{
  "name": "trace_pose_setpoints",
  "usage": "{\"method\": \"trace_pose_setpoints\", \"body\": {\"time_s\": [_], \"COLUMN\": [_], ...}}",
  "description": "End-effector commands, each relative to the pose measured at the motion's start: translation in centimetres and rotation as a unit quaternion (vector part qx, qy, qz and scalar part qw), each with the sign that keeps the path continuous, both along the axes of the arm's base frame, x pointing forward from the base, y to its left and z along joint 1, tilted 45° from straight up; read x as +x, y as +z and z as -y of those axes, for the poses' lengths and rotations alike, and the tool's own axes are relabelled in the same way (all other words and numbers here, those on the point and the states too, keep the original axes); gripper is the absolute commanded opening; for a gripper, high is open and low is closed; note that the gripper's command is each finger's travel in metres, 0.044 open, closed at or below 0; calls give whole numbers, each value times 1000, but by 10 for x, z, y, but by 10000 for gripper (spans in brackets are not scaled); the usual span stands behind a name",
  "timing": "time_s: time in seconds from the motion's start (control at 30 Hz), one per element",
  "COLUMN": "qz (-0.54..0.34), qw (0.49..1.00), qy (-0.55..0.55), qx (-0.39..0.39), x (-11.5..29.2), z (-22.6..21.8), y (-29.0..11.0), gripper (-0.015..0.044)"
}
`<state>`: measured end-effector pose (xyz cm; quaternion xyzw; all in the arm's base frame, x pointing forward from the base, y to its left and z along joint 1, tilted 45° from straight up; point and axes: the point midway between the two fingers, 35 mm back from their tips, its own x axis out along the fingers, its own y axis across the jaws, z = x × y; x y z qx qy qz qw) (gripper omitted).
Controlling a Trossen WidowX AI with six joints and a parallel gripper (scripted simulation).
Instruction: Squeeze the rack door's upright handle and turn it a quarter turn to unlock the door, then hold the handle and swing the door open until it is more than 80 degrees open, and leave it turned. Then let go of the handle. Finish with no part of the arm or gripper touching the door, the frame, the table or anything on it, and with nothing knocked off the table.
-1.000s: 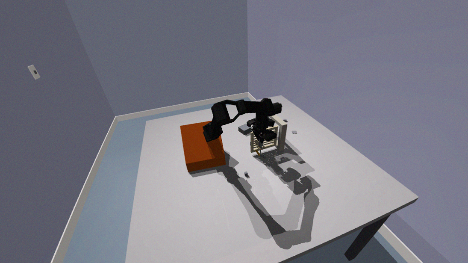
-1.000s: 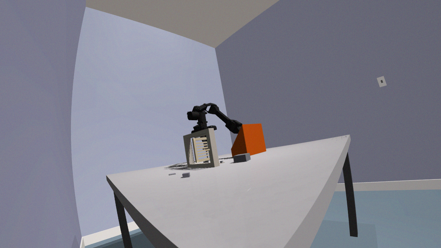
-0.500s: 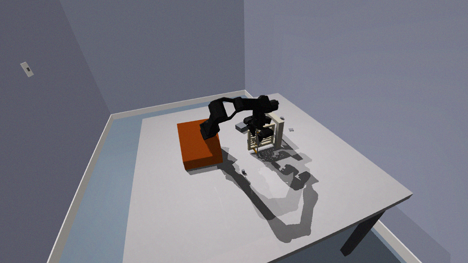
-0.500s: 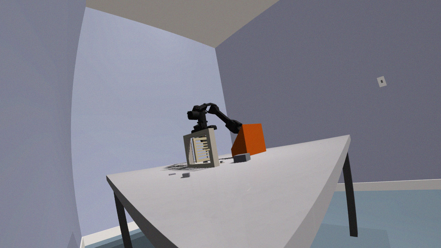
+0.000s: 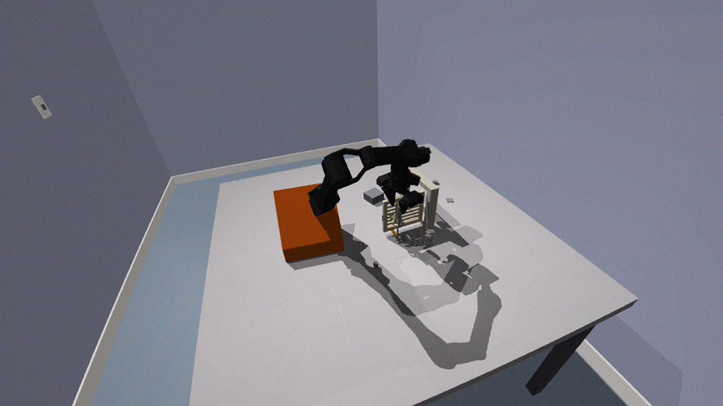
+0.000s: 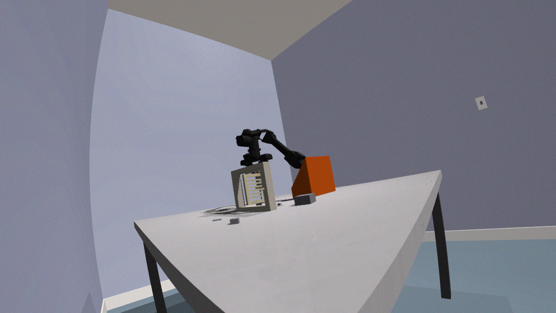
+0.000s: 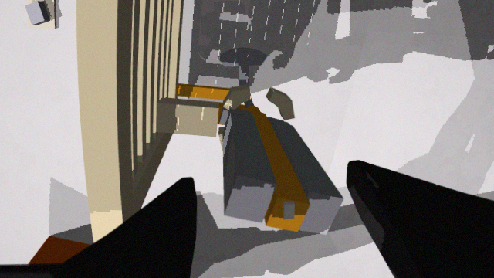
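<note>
One black parallel-jaw gripper (image 5: pixel 400 204) (image 6: pixel 254 161) (image 7: pixel 272 181), fingers apart — I had nothing clamped in it. One dark-grey upright handle with an orange strip (image 7: pixel 266 170), between the fingertips, on the door's outer side. One cream slatted door (image 5: pixel 385 216) (image 6: pixel 247 190) (image 7: pixel 98 116) — ajar from its pale rectangular frame (image 5: pixel 431 205) (image 6: pixel 269 186)

Blue-grey walls (image 5: pixel 569 103) (image 6: pixel 388 116) with pale baseboards (image 5: pixel 121 291) (image 6: pixel 497 232) surround a dark-legged, light-topped table (image 5: pixel 281 324) (image 6: pixel 311 249) (image 7: pixel 316 150) on bluish floor (image 5: pixel 176 243) (image 6: pixel 485 268).
</note>
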<state>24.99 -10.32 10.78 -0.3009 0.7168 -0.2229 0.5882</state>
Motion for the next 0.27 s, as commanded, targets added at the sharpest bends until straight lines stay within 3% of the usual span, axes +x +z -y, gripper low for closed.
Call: {"method": "trace_pose_setpoints", "body": {"time_s": [0.0,0.23], "qz": [5,5], "qw": [1000,1000], "qy": [-2,-3], "qx": [2,2], "x": [3,4], "z": [-5,-13], "y": [6,14], "gripper": [281,281]}}
